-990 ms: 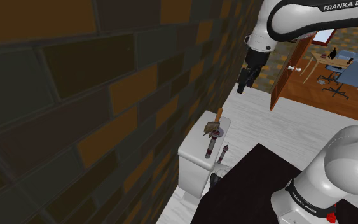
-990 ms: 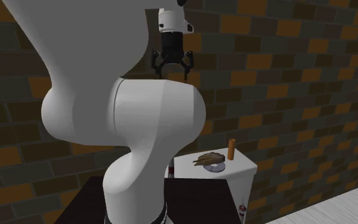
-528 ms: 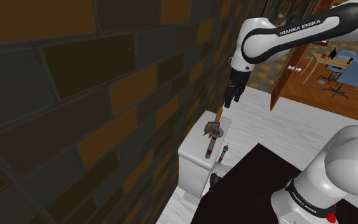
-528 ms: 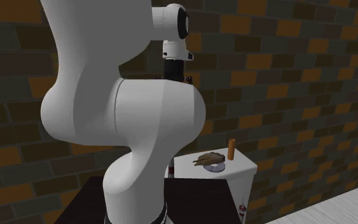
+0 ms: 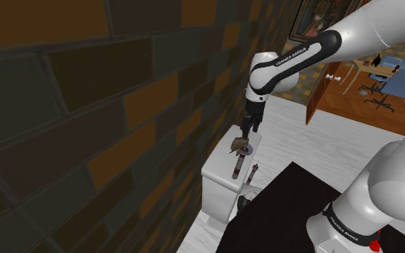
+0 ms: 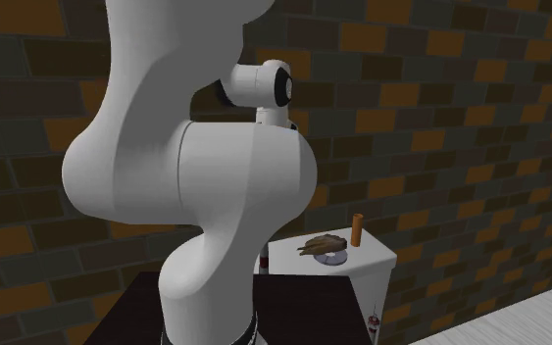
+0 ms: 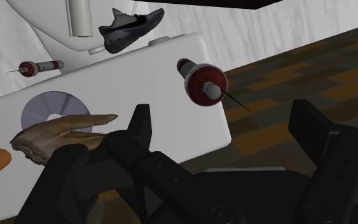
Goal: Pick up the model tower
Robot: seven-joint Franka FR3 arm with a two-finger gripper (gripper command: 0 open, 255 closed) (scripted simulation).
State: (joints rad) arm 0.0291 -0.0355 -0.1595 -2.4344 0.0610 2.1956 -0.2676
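FRANKA EMIKA on the forearm [image 5: 295, 55], FRANKA EMIKA on the base band [image 5: 346, 228]

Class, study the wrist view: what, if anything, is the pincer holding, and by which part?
Nothing is held. The pincer is open, fingers apart; the red and white model tower on the white cabinet is untouched.
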